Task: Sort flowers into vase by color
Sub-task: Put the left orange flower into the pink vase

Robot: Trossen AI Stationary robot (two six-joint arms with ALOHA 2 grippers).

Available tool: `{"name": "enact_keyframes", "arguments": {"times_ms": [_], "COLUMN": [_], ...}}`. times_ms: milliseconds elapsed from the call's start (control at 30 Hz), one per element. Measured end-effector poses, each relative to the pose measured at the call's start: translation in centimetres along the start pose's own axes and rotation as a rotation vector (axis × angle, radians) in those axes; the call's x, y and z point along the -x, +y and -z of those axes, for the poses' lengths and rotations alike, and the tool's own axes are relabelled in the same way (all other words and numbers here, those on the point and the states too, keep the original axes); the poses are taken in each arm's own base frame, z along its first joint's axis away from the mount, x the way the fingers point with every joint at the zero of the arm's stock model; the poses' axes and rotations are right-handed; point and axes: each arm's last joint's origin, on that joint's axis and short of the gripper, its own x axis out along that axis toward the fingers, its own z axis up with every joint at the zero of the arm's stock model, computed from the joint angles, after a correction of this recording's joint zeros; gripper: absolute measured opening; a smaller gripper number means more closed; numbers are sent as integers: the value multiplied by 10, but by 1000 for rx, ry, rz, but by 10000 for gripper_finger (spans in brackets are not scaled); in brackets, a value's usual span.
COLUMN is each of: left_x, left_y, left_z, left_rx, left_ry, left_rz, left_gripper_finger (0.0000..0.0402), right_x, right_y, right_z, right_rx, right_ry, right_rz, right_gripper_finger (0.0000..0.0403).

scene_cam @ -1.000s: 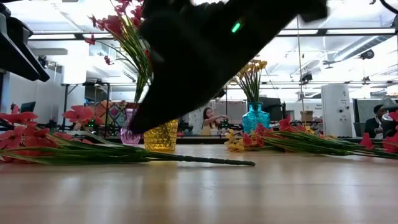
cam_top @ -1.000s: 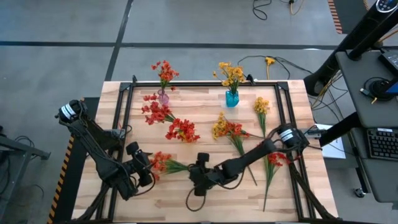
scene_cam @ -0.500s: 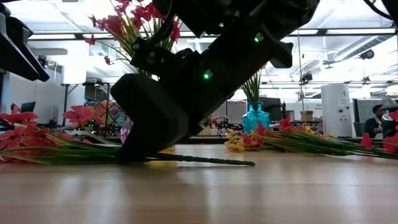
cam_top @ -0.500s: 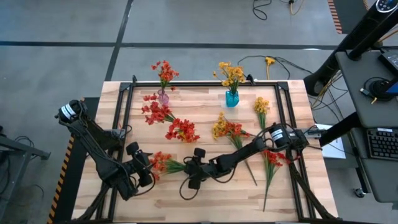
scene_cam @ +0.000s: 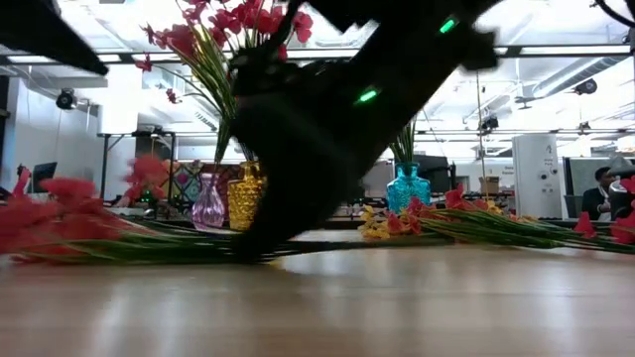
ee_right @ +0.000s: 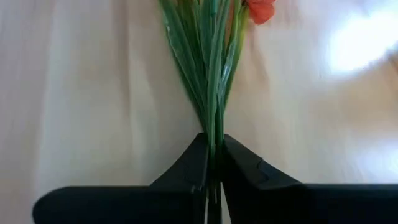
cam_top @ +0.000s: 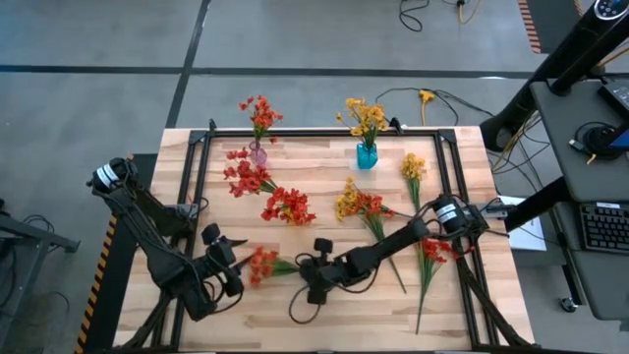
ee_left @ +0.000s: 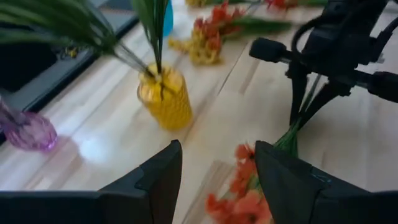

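Observation:
A red-orange flower sprig (cam_top: pixel 263 265) lies near the table's front, its green stem pointing right. My right gripper (cam_top: pixel 303 269) is shut on that stem. My left gripper (cam_top: pixel 234 267) stands open just left of the blossoms (ee_left: pixel 239 193), which show between its fingers without touching them. A purple vase (cam_top: pixel 257 153) with red blossoms and a blue vase (cam_top: pixel 367 156) with yellow ones stand at the far edge. A yellow vase (ee_left: pixel 165 97) holds green stems. My right gripper pinches the sprig's bunched green stems (ee_right: pixel 213 140) between its two fingers, toward the end away from the blossoms. The fingers slant down from the table's right side, roughly in line with the stem. The sprig lies low along the table (scene_cam: pixel 149 250), blossoms to the left.
More sprigs lie loose: a yellow-and-red bunch (cam_top: pixel 359 205) mid-table, a yellow one (cam_top: pixel 413 167) and a red one (cam_top: pixel 432 251) on the right. Black rails (cam_top: pixel 193 187) frame the tabletop.
My right gripper has come down onto the stem and taken hold of it. The sprig has slid a little toward the right and near edge, its blossoms shifting.

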Motion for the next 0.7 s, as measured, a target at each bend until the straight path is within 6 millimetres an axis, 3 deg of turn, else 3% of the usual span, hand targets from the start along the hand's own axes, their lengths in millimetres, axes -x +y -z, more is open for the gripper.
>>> {"name": "enact_keyframes", "arguments": {"times_ms": [167,367,700], "left_x": [12,27,43], "left_y": [-4,-8,-29], "left_z": [-1,1,6], "left_rx": [-1,30,-65], "left_ry": [-102,-277,-395], "left_rz": [27,61,116], "left_gripper_finger": [184,184,184], "right_x": [40,89,173], "right_y": [20,47,43], "right_z": [14,20,-13], "right_rx": [38,48,34], "right_ry": [97,8,-281], "right_rz": [65,106,-30], "right_gripper_finger": [23,21,21]}}
